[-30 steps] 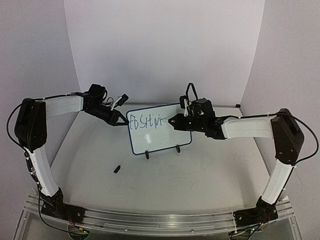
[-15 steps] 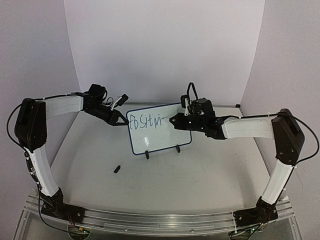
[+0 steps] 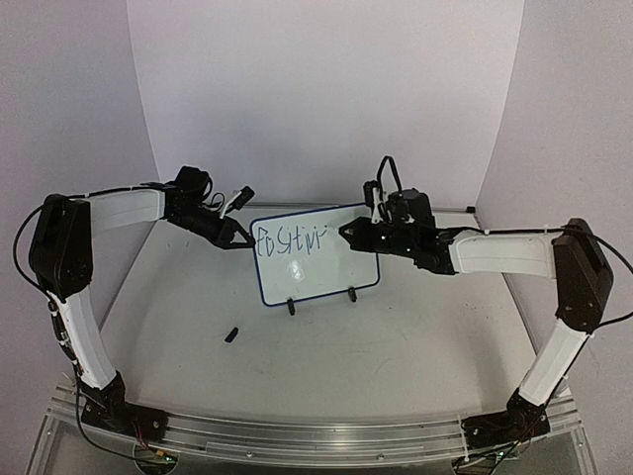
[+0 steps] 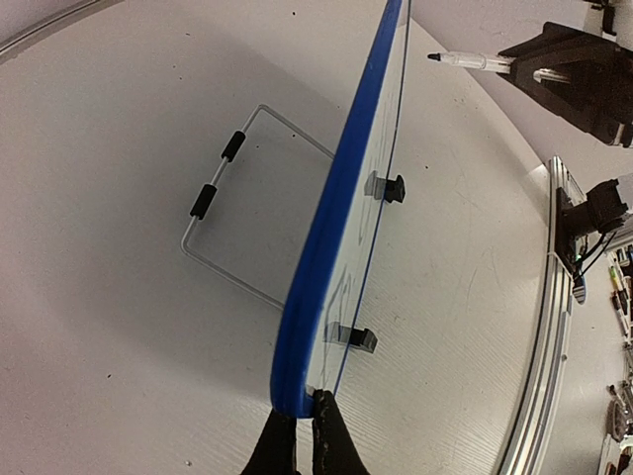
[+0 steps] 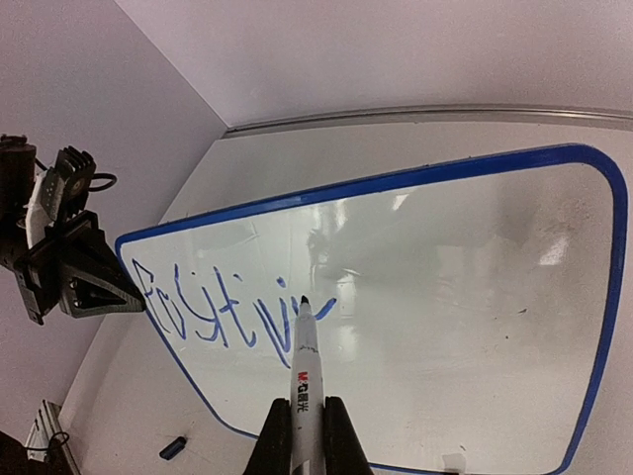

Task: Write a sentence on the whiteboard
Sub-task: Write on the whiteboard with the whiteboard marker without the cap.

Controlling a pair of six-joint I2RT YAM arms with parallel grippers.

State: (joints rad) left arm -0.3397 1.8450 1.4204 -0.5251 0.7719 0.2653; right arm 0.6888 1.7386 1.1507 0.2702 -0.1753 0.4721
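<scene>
Left gripper (image 3: 238, 240) pinches the whiteboard (image 3: 326, 269) at its left edge; right gripper (image 5: 305, 424) clamps a marker (image 5: 305, 346) beside the unfinished sentence (image 5: 220, 309). Hard pressing could tip the whiteboard.

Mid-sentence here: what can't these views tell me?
Top view: blue-black handwriting on the blue-framed white whiteboard, too unfinished to show the full sentence.
Top view: small dark object near the board, unidentifiable.
Left wrist view: board nearly edge-on, writing illegible.
Right wrist view: white marker and right gripper cover part of the lower frame.

Pretty simple palette here: the whiteboard (image 5: 465, 297) is done in plain white with a bright blue frame, the lettering (image 5: 213, 309) is inked dark blue, and the marker (image 5: 305, 364) is white, black-tipped, red logo printed on.
</scene>
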